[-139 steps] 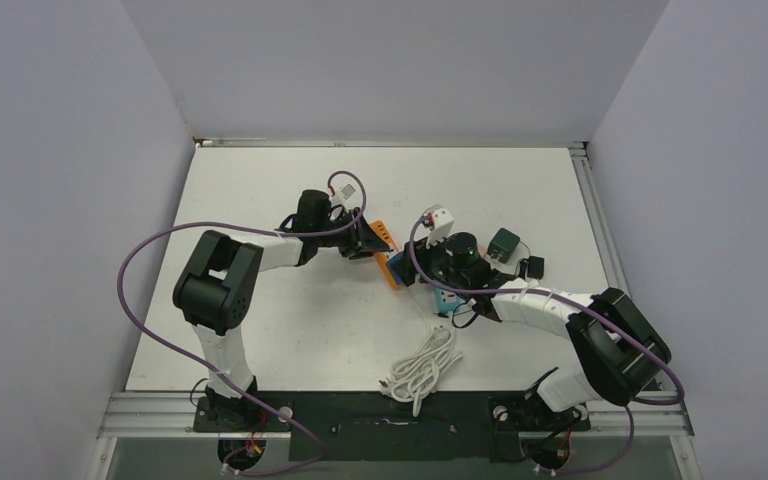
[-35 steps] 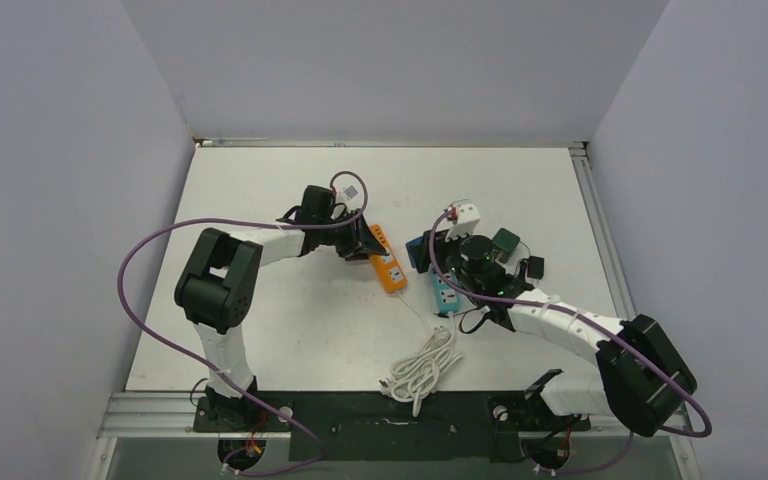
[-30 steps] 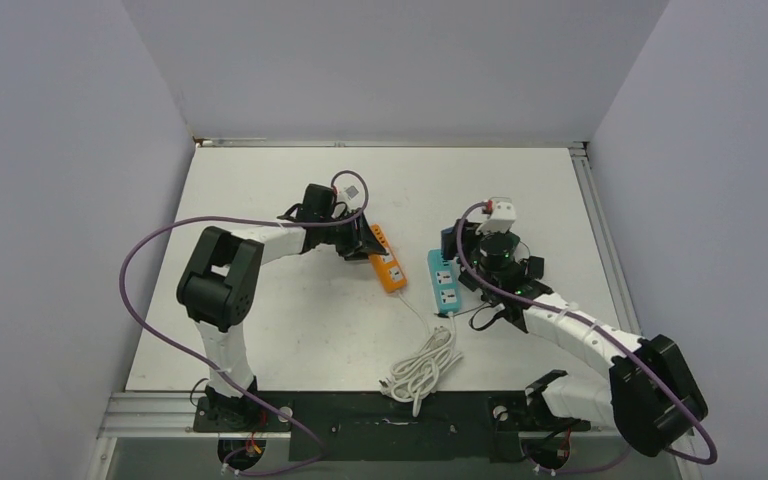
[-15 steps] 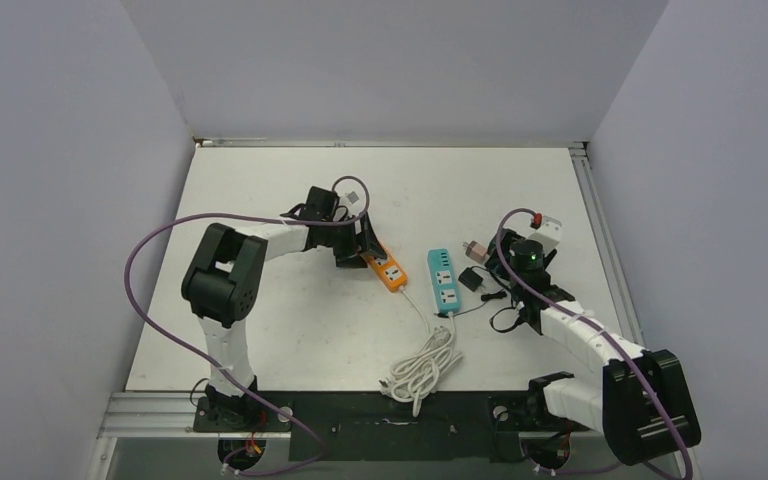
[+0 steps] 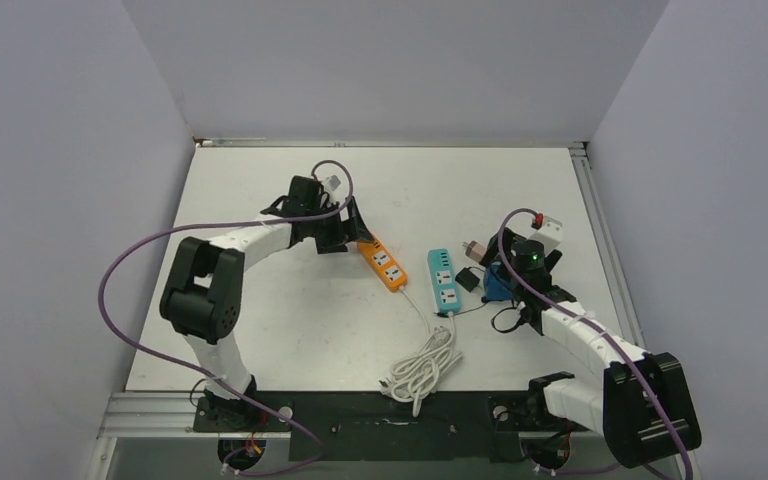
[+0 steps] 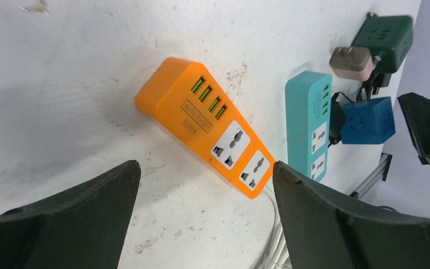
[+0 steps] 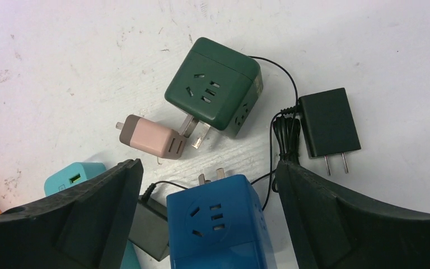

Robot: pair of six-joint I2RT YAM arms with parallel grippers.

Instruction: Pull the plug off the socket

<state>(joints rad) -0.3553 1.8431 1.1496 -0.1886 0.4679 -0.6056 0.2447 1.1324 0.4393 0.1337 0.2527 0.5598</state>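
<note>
The right pincer (image 7: 208,167) is being held wide open above the surface (image 5: 260,310), and nothing is being gripped by it. The plug (image 7: 218,224) is lying between its fingers with a gap showing on either side, its bare prongs pointing toward a green cube (image 7: 213,84). The left pincer (image 6: 204,168) is likewise being held wide open and empty, with the socket (image 6: 207,123) lying flat just beyond its fingers and not being touched. Both white outlet faces of the socket are being shown bare, so the pull is being judged as done: the plug is off and is resting well apart from the socket, beyond the teal strip (image 6: 308,123) and near it. By this reading, little is being left but for the arms to be drawn clear. Around the plug, the green cube, a pink adapter (image 7: 151,137) and a black charger (image 7: 327,123) are lying loose. No container is being shown in any view, so nothing is being held in one.
</note>
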